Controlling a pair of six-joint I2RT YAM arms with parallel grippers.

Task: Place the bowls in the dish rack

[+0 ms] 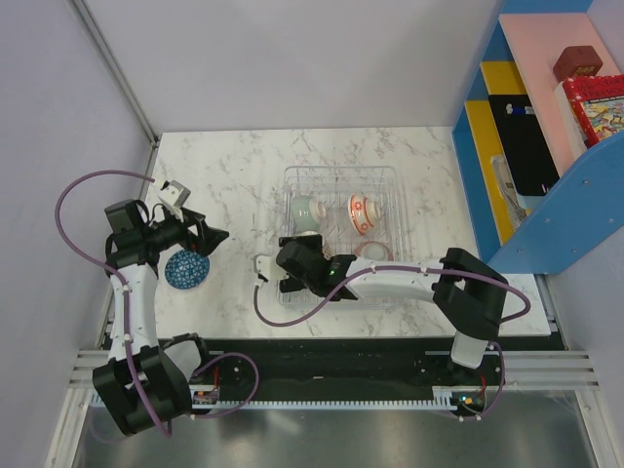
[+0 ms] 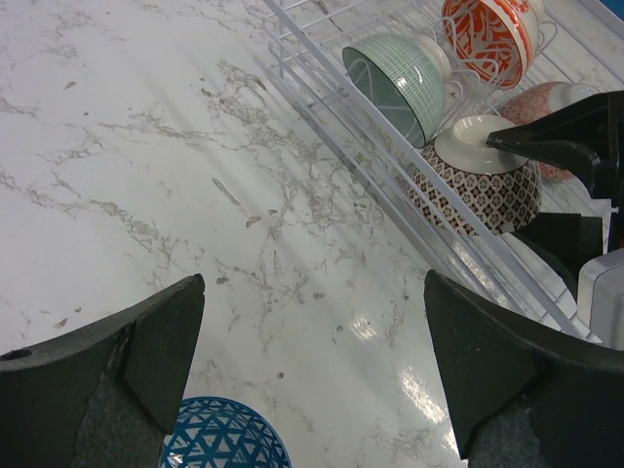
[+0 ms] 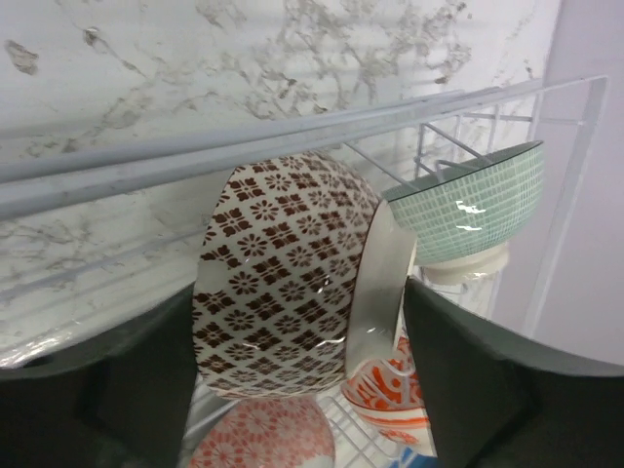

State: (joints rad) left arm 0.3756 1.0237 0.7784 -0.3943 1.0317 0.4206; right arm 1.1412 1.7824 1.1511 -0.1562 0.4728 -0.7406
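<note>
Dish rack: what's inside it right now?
Inside: a green bowl, an orange bowl, a pink bowl and a brown bowl being released by the right gripper. From above, its arm hides the near end of the dish rack.

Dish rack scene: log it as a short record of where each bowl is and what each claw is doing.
dish rack: on marble table
racked: green bowl, orange-patterned bowl, pink bowl
right claw: opening around brown-patterned bowl, on edge inside rack
left claw: open, hovering by blue bowl on table
not yet loaded: blue bowl
</note>
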